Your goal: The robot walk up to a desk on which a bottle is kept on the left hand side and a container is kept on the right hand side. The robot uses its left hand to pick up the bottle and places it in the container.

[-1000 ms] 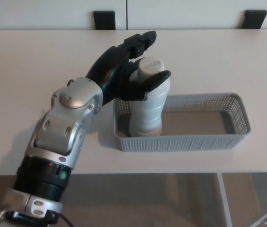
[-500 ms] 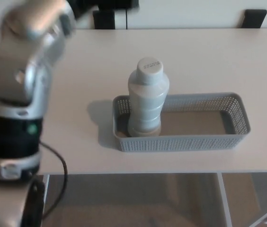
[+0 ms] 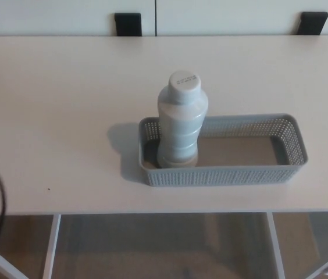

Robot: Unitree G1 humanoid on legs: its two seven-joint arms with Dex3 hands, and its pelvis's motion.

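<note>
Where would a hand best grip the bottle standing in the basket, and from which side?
Grip the bottle around its ribbed body above the basket rim, probably coming from the robot's left: it stands upright at the basket's left end, with bare desk there.

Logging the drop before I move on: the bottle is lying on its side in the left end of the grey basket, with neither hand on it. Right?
Not quite. The bottle stands upright, cap up, not on its side. The rest holds: it is in the left end of the grey basket, and neither hand shows in the head view.
</note>
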